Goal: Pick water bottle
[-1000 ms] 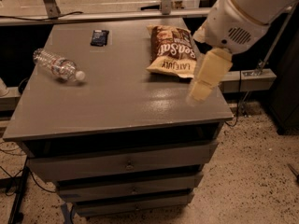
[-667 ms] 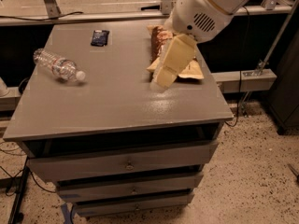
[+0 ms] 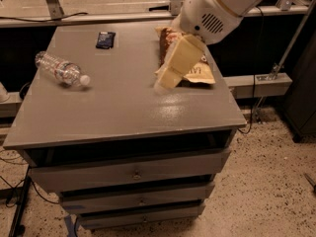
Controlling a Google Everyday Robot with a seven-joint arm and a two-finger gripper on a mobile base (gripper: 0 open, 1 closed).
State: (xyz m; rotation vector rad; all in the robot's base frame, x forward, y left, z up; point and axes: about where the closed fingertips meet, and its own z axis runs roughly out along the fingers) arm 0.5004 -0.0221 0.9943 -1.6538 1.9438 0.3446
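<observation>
The water bottle lies on its side on the cabinet top, in the left part of the top as the camera sees it and close to its left edge. It is clear and ribbed, with a pale label carrying red marks around its middle. Its white cap points toward the centre and front of the top, and its base points toward the back left corner. Nothing touches it.

A small dark flat object lies near the back edge of the top, a little left of the middle and apart from the bottle. A chip bag lies flat on the right part of the top, brown at the upper end and yellow at the lower. Its lower corner reaches toward the right edge, and much of it is hidden behind the arm.

The gripper hangs over the top just right of its centre, in front of the chip bag, slanting down and to the left from the arm's white housing. Its cream tip is well above the grey surface. It is well apart from the bottle and has no hold of it. Whether the claw is parted or closed cannot be told from this view.

Below the top, the cabinet front shows three grey drawers, each with a small knob. The cabinet stands on a speckled floor.
</observation>
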